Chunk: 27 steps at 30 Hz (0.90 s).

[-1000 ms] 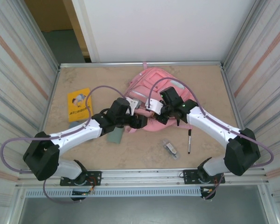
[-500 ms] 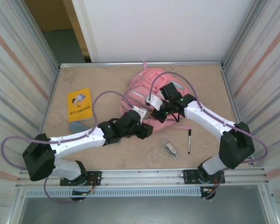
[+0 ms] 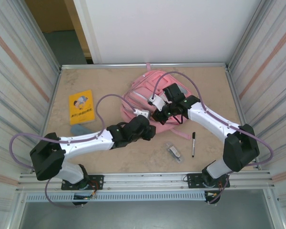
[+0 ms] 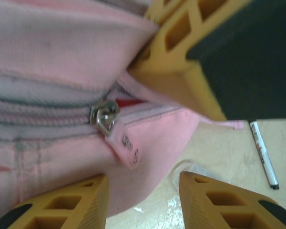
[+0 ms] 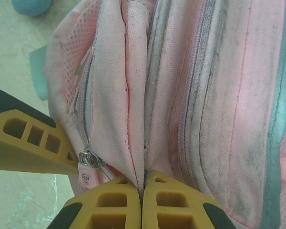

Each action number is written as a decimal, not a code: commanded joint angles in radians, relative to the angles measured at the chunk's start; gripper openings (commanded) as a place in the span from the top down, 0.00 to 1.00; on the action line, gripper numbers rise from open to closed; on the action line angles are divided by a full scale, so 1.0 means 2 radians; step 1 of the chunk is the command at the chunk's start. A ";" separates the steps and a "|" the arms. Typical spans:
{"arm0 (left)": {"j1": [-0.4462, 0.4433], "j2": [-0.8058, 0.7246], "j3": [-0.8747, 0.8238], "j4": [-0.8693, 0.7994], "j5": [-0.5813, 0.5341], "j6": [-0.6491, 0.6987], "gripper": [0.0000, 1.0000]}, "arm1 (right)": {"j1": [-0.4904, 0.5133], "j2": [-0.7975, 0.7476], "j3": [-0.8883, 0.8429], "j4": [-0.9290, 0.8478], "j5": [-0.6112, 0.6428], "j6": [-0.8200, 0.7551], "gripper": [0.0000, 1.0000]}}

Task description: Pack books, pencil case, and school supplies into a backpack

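Nothing looks packed yet. The backpack lies mid-table toward the far edge. The orange-yellow book and pencil case sit near the left edge, the pen and clear-and-grey item toward the near edge. Your right gripper is pinched on a thin fold of the bag. Your left gripper stands partly open by the zip pull, holding nothing. The bag half hides the sage-green book, and you cannot tell whether any pocket is unzipped.
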 commanded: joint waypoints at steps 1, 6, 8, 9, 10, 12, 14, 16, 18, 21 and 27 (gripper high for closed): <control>0.012 -0.007 0.013 0.017 -0.024 -0.009 0.57 | 0.006 -0.016 0.013 0.012 -0.037 0.019 1.00; 0.025 -0.014 0.000 0.044 -0.026 -0.009 0.60 | 0.011 -0.014 0.017 0.001 -0.028 0.025 1.00; 0.032 -0.015 -0.007 0.065 -0.018 -0.009 0.62 | 0.009 -0.013 0.022 -0.009 -0.021 0.028 1.00; 0.036 -0.015 -0.010 0.074 -0.012 -0.007 0.63 | 0.009 -0.013 0.024 -0.013 -0.023 0.029 1.00; 0.039 -0.016 -0.011 0.081 -0.009 -0.006 0.66 | 0.009 -0.014 0.025 -0.015 -0.029 0.029 1.00; 0.043 -0.017 -0.014 0.091 -0.003 0.002 0.69 | 0.008 -0.017 0.025 -0.017 -0.038 0.029 1.00; 0.047 -0.015 -0.014 0.094 0.003 0.006 0.70 | 0.006 -0.021 0.024 -0.017 -0.045 0.030 1.00; 0.052 -0.011 -0.014 0.093 0.013 0.006 0.71 | 0.000 -0.023 0.022 -0.013 -0.061 0.036 1.00; 0.055 -0.008 -0.015 0.092 0.016 0.000 0.73 | -0.004 -0.027 0.020 -0.008 -0.072 0.041 1.00; 0.058 -0.003 -0.019 0.087 0.013 -0.013 0.78 | -0.006 -0.029 0.022 -0.005 -0.077 0.043 1.00; 0.062 -0.008 -0.027 0.077 0.008 -0.012 0.91 | -0.005 -0.026 0.024 -0.017 -0.047 0.039 1.00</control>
